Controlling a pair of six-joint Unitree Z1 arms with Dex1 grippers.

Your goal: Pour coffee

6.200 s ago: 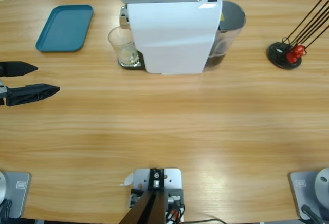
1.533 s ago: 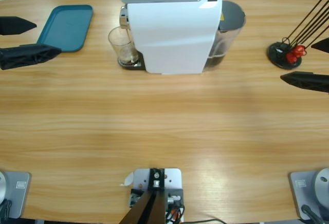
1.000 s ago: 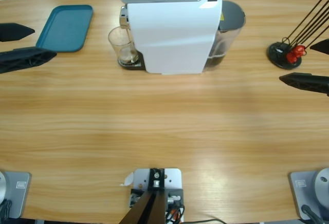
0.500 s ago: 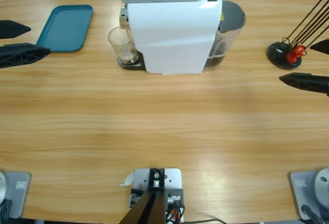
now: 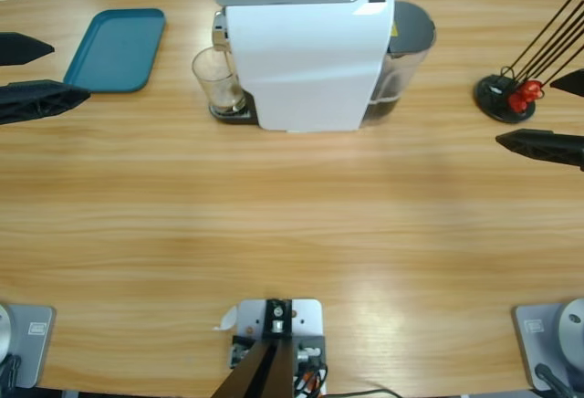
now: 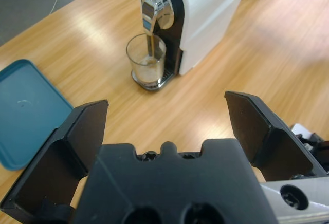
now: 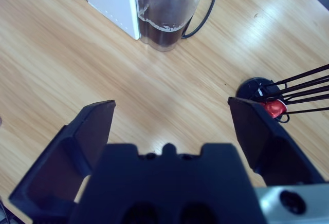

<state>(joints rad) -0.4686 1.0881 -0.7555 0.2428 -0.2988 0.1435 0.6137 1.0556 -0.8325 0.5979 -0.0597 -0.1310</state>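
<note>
The coffee (image 6: 150, 73) lies as a shallow pale-topped layer in the bottom of a clear glass cup (image 6: 147, 64), fed by a thin brown stream falling from the chrome spout (image 6: 152, 9) above it; in the high view the coffee (image 5: 226, 101) is only a faint tan patch through the glass, so its depth is hard to judge there. The cup (image 5: 216, 83) stands on the small dark drip tray (image 6: 149, 83) at the front of the white coffee machine (image 5: 306, 51), whose dark translucent tank (image 7: 165, 8) sits at its far end with a black cable (image 7: 204, 9) curving away from it. A teal tray (image 5: 116, 49) lies on the wooden table (image 5: 292, 225) just beside the cup's side of the machine. The left gripper (image 5: 32, 74) hovers at that edge of the table with its jaws spread wide and nothing between them. The right gripper (image 5: 557, 113) hovers at the opposite edge, jaws likewise wide apart and empty, near a black round stand (image 5: 504, 99) with thin black rods and a red piece.
</note>
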